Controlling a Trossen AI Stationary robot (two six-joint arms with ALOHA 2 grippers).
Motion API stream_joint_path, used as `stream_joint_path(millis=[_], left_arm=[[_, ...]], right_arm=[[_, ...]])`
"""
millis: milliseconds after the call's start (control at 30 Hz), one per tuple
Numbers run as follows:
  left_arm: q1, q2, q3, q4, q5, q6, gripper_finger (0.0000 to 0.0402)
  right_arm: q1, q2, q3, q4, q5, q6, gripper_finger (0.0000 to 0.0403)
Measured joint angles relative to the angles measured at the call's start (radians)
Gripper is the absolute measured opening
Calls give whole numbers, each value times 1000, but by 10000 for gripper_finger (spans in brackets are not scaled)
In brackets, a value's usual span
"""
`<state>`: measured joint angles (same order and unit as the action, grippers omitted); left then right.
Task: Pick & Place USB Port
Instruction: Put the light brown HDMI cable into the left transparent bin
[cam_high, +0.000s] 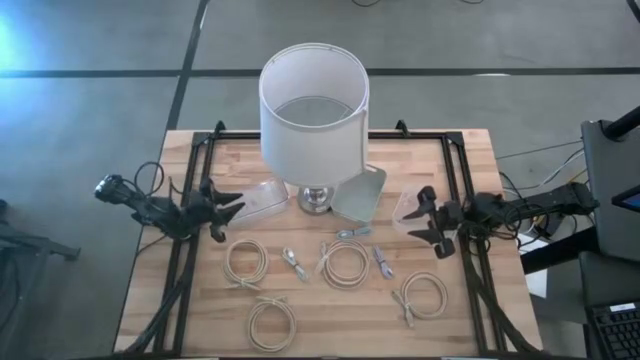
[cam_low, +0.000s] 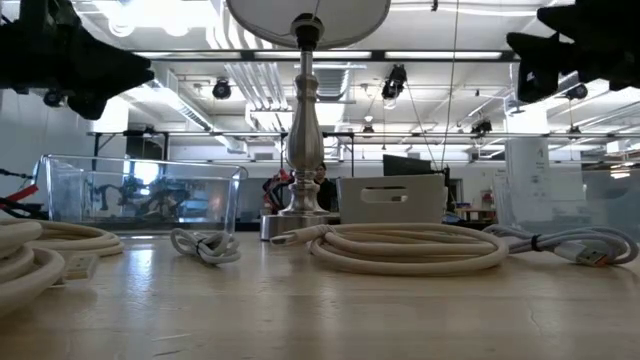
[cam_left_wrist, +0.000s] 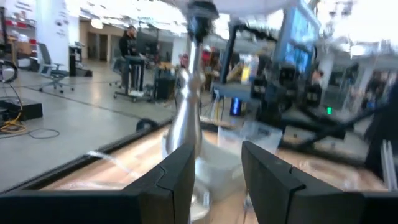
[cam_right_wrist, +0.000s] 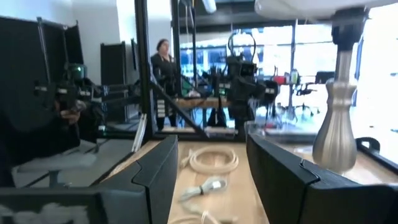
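End effectors (cam_high: 228, 215) (cam_high: 425, 222) open — empty

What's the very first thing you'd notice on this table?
The tall lamp with a white drum shade and shiny silver base stands at the back middle of the wooden table. In front of it lie several coiled cream cables. The left tool and right tool hang open at either side, holding nothing.

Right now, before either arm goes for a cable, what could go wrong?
The lamp stands tall between both arms, so a careless sweep might knock it. The coiled cables lie close to short loose ones, so a grab could snag two. Both the left gripper and right gripper are open and empty.
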<state>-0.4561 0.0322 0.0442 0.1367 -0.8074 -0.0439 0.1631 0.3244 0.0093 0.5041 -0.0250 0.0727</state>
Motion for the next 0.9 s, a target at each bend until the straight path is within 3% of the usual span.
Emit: stream_joint_path(millis=[100, 200, 300, 367, 467, 633, 733, 900], left_arm=[[1, 0, 0, 13, -13, 14, 135], [1, 0, 0, 22, -76, 139, 136], [1, 1, 0, 37, -217, 182, 136], [2, 1, 0, 81, -245, 187, 135], [2, 2, 15, 154, -166, 242, 135], [2, 37, 70, 222, 177, 244, 135], [3, 112, 131, 214, 196, 234, 135], [3, 329, 295, -4, 185, 224, 135]], right_arm=[[0, 0, 0, 30, 0, 1, 189], [0, 0, 0, 64, 17, -29, 189], [0, -1, 0, 129, 125, -99, 189], [0, -1, 0, 175, 232, -153, 189], [-1, -1, 0, 243, 328, -233, 189], [0, 26, 54, 277, 307, -227, 189], [-1, 78, 141, 232, 308, -203, 189], [0, 216, 314, -34, 307, -211, 189]])
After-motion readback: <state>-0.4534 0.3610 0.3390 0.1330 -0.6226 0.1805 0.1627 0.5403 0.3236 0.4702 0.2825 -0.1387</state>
